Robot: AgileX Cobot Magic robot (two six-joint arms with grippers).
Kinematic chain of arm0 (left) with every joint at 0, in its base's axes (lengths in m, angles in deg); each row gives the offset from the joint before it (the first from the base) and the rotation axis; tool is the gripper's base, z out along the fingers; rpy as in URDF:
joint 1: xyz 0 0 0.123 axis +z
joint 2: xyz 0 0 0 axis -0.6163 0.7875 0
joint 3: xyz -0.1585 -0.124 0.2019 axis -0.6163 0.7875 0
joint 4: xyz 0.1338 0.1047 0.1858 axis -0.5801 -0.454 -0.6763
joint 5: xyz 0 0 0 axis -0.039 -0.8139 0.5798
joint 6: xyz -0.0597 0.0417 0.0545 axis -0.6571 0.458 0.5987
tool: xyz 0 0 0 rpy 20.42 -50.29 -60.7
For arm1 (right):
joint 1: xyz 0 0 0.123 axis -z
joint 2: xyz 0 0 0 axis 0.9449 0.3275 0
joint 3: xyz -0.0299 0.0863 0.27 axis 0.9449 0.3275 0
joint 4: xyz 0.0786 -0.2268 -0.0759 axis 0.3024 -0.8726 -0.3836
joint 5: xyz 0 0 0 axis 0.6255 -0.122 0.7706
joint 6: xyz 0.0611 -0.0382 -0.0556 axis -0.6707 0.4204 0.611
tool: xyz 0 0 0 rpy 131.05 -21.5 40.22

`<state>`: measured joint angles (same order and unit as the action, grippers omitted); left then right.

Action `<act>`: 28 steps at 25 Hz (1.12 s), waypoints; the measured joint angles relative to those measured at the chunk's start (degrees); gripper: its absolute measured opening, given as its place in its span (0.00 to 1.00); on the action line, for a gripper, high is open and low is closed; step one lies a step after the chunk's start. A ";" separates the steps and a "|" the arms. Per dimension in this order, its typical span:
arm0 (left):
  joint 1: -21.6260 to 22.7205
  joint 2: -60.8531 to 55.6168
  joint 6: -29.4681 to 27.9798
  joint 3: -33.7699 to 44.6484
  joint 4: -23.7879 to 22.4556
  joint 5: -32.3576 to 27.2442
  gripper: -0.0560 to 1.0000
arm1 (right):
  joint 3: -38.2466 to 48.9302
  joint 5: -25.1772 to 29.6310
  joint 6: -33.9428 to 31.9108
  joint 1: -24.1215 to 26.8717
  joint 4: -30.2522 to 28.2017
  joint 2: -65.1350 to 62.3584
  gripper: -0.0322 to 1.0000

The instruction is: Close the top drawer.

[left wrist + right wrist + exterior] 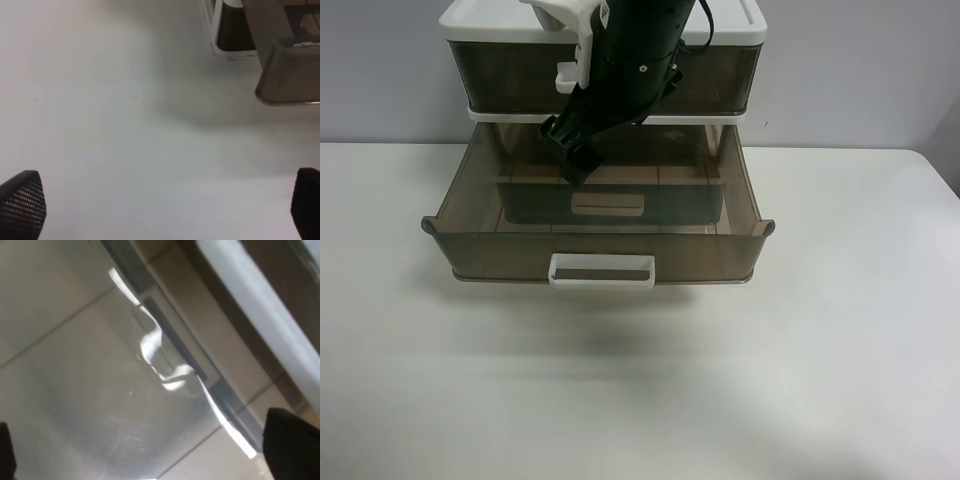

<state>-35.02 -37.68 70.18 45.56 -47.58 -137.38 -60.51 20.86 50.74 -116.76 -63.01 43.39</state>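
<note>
Top drawer closed: lower drawer (710, 255) pulled far out over the desk (840, 360), handle (602, 270) forward. Left to do: no more pushing. High up, showing the right hand (577, 163) above the open drawer. Right wrist, showing its fingertips (292, 442) apart, gripping nothing. Left wrist alone, showing the left hand (165, 205), likewise spread, over desk beside the drawer's corner.

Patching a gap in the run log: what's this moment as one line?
phase: top drawer closed | open drawer: pulled out, handle untouched | right pincer: open, above open drawer | left pincer: open, over table
</note>
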 joint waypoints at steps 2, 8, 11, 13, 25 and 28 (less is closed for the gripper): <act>0.00 0.00 0.00 0.00 0.00 0.00 0.99 | 0.00 0.56 0.98 -0.24 0.50 -1.30 0.97; 0.00 0.00 0.00 0.00 0.00 0.00 0.99 | 0.00 9.50 1.42 -4.26 0.77 -13.38 0.97; 0.00 0.00 0.00 0.00 0.00 0.00 0.99 | 0.00 11.90 0.22 -5.06 0.75 -21.09 0.97; 0.00 0.00 0.00 0.00 0.00 0.00 0.99 | 0.46 12.11 -1.19 -5.06 0.55 -25.84 0.97; 0.00 0.00 0.00 0.00 0.00 0.00 0.99 | 22.17 12.28 -3.11 -4.22 -2.60 -57.64 0.97; 0.00 0.00 0.00 0.00 0.00 0.00 0.99 | 30.87 12.28 -3.46 2.35 -2.24 -65.85 0.97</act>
<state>-35.02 -37.68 70.18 45.56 -47.58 -137.38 -29.64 33.14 47.28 -114.41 -65.25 -22.45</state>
